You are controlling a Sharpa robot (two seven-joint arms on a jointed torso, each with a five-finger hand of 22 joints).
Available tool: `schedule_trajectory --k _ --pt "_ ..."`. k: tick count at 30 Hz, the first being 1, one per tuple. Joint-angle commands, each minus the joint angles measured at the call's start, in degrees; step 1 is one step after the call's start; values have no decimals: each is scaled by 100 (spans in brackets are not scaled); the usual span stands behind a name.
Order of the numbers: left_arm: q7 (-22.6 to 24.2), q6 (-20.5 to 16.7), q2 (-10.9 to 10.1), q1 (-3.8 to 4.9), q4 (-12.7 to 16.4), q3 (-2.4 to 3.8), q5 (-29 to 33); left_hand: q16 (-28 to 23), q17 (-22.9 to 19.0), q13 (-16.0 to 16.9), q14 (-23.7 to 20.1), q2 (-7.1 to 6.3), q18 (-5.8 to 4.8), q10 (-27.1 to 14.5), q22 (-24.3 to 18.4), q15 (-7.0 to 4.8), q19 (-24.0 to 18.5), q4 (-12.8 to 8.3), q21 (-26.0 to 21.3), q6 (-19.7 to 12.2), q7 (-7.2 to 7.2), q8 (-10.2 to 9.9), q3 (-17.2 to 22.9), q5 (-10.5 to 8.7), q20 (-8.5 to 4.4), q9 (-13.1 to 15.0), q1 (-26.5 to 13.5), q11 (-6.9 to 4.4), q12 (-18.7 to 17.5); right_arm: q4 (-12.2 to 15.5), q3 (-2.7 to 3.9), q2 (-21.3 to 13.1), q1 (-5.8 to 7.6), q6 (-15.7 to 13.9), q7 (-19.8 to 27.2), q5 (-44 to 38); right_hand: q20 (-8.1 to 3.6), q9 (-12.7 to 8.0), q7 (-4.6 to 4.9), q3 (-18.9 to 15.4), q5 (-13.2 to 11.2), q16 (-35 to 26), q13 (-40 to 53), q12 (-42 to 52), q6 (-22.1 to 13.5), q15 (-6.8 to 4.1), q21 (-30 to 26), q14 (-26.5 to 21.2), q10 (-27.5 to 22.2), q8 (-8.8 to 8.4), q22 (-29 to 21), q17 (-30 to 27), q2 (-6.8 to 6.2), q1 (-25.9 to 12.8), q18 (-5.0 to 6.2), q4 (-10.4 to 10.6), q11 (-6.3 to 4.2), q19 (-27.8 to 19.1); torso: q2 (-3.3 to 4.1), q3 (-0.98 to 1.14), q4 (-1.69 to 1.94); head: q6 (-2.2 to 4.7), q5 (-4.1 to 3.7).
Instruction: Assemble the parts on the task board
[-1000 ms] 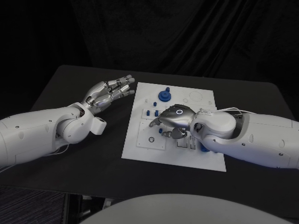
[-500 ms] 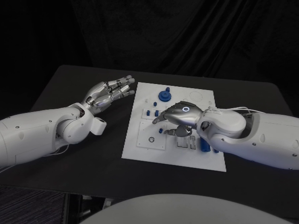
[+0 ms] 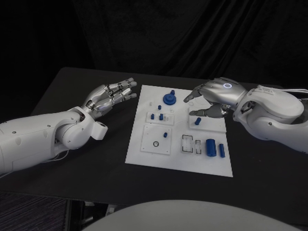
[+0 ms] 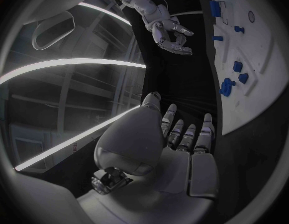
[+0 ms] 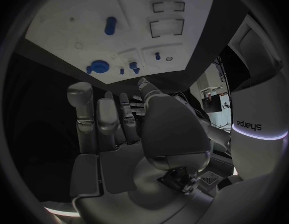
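The white board lies in the middle of the black table, its long sides running away from the robot. The left hand hovers over the bare table just beside the board's left edge, near its far corner, fingers stretched out and slightly apart, holding nothing; in the left wrist view the same hand shows straight fingers with the board off to one side. The right hand hangs above the board's far right part, fingers loosely curled and apart, thumb pointing toward the board, with nothing in its grasp; in the right wrist view the hand is likewise empty with the board beyond its fingertips. On the board, a blue round part with a peg stands near the far edge. Two small blue pieces sit in a raised square left of centre, and a small blue peg stands in the square panel nearer the robot, next to a dark ring. Toward the near right, a blue cylinder lies beside a thin blue bar, just right of two rectangular outlined slots. A small blue piece sits on the raised square below the right hand
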Motion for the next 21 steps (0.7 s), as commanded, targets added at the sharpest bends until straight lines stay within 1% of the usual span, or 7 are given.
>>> schedule_trajectory --k 1,4,7,10,14,17,21 --pt "108 5 23 -12 13 5 14 13 1 7 -2 -12 -16 14 3 8 37 -17 25 24 6 18 -3 28 19 4 49 -5 17 -110 -6 -121 21 274 -415 -33 -2 -13 -46 -38 16 64 -44 -35 16 -4 155 73 -21 -28 603 63 -41 -86 -24 129 2 88 9 -4 -13 -1 -3" --pt "112 10 26 -13 9 5 14 12 1 7 -3 -12 -17 13 -5 7 34 -18 23 25 6 18 -2 29 19 4 50 -4 16 -230 -8 -182 -12 230 -414 -47 -3 -18 -56 -52 21 73 -79 -42 43 -2 169 98 20 -32 604 62 -86 -109 -26 226 8 114 14 -6 -6 -1 9" --pt "119 13 31 -15 10 5 14 12 1 7 -3 -12 -17 13 -5 7 34 -18 23 25 6 18 -2 29 19 4 50 -4 16 -354 -9 -209 -64 201 -387 -56 1 -21 -57 -50 23 69 -97 -31 65 5 168 105 85 -34 603 52 -104 -117 -27 299 10 124 17 -6 -11 -1 18" --pt "123 24 42 -18 7 5 14 12 1 7 -4 -8 -18 14 -12 5 32 -20 21 28 8 19 2 37 18 5 54 -1 18 -458 -9 -208 -135 193 -348 -60 5 -26 -54 -50 22 83 -114 -17 87 10 220 124 171 -38 614 66 -115 -128 -36 379 6 152 16 0 -8 -1 11" --pt "125 39 51 -24 6 5 14 11 0 7 -6 -8 -18 12 -16 5 30 -21 21 24 8 19 3 39 18 4 55 -1 16 -549 -10 -173 -232 171 -274 -36 7 -35 -51 -41 22 108 -131 2 96 12 292 152 300 -52 630 93 -129 -100 -47 439 -9 190 27 14 17 -1 -12" --pt "127 44 54 -31 8 5 14 11 0 7 -6 -5 -19 13 -20 4 29 -22 20 24 9 19 5 42 18 4 57 1 17 -624 -10 -127 -305 171 -209 15 17 -44 5 -32 20 127 -132 38 102 32 324 175 490 -66 636 111 -124 -66 -54 474 -37 212 34 24 11 -1 3" --pt "124 49 55 -36 8 5 14 10 0 6 -8 5 -21 11 -23 2 29 -26 19 21 11 19 14 47 17 4 64 4 17 -726 -10 -59 -395 207 -157 44 33 -49 65 -27 18 128 -143 35 120 56 322 179 589 -69 636 105 -116 -32 -56 480 -45 217 41 34 13 -1 -21"
